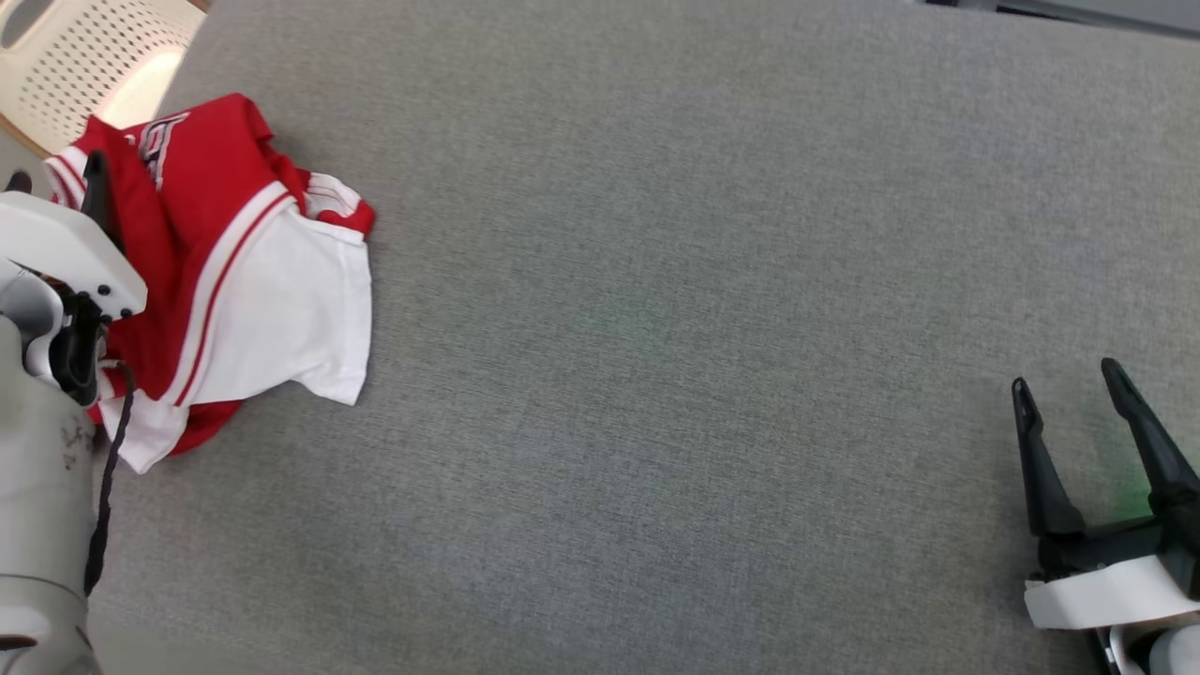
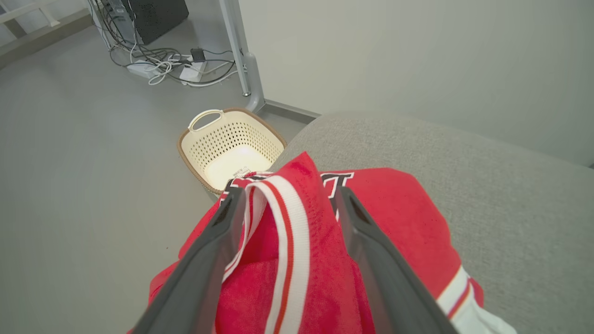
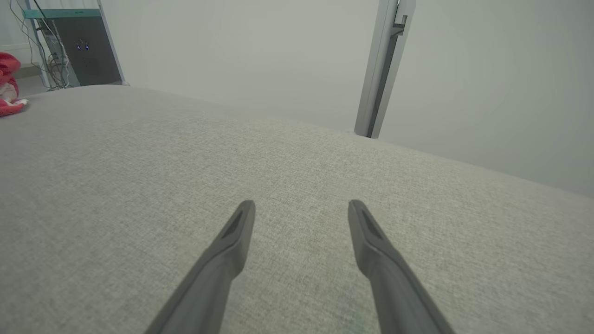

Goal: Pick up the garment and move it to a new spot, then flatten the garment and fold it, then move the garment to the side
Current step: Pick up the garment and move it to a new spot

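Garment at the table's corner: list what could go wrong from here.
1. The left claw, jaws open, straddles only a raised striped fold of the garment; closing there may catch one layer and let it slip out.
2. The garment lies at the table edge, with the basket on the floor beyond; a nudge could push it off.
3. The right claw hovers open over bare table far away, too far to help.

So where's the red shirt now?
In the head view the red garment lies crumpled at the far left of the grey surface, near the cream basket, straddled by the open left gripper.
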Available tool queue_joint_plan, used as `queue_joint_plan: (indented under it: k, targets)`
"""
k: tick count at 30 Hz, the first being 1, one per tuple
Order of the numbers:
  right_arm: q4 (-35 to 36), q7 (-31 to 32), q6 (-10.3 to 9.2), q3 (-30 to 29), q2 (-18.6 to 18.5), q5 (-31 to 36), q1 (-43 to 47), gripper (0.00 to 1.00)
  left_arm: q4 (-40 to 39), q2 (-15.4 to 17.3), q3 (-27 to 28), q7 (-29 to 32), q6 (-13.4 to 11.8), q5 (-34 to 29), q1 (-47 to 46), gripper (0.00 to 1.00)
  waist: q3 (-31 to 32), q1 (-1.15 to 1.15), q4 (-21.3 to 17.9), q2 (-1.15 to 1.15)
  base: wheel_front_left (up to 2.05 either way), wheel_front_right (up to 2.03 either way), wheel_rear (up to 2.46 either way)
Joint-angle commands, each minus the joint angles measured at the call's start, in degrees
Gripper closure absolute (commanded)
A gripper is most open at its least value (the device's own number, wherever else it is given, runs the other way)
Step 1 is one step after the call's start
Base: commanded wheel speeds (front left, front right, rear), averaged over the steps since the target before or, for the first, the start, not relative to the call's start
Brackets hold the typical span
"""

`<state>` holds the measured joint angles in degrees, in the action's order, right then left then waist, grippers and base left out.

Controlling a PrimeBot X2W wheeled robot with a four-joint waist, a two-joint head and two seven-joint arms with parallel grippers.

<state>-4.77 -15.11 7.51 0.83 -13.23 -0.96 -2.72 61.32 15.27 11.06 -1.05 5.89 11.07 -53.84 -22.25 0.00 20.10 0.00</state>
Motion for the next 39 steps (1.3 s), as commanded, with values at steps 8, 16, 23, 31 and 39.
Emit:
queue_joint_plan:
  k: [8,16,23,31,39]
  targets:
    - [1.18,-0.06,-0.04,-0.81,-1.09,-1.05,-1.71,0.0,9.27,2.31,-0.92,4.4,-1.69,-0.18,-3.07,0.0,-4.86,0.0,-2.43,0.0,0.0,0.0,0.0]
    - [2.11,-0.02,-0.07,-1.13,-1.84,-1.97,-2.38,0.0,11.17,0.99,-1.01,2.94,-0.28,1.43,-1.56,0.89,-5.9,0.0,-2.44,0.0,0.0,0.0,0.0]
    - [1.82,-0.04,-0.07,-0.83,-1.07,-2.34,-1.83,0.0,10.21,1.96,-1.65,-5.43,0.58,1.82,-2.42,1.0,-3.01,0.0,-2.49,0.0,0.0,0.0,0.0]
    - [0.14,-0.08,-0.07,0.8,2.17,-3.24,-1.37,0.0,6.16,3.53,-5.58,-12.9,1.41,-0.56,-3.13,1.0,3.97,0.0,-3.19,0.0,0.0,0.0,0.0]
    - [-1.34,-0.08,-0.07,2.18,6.15,-4.1,-0.88,0.0,-3.55,3.78,-10.48,-14.06,1.58,1.62,-0.85,1.0,12.04,0.0,-6.59,0.0,0.0,0.0,0.0]
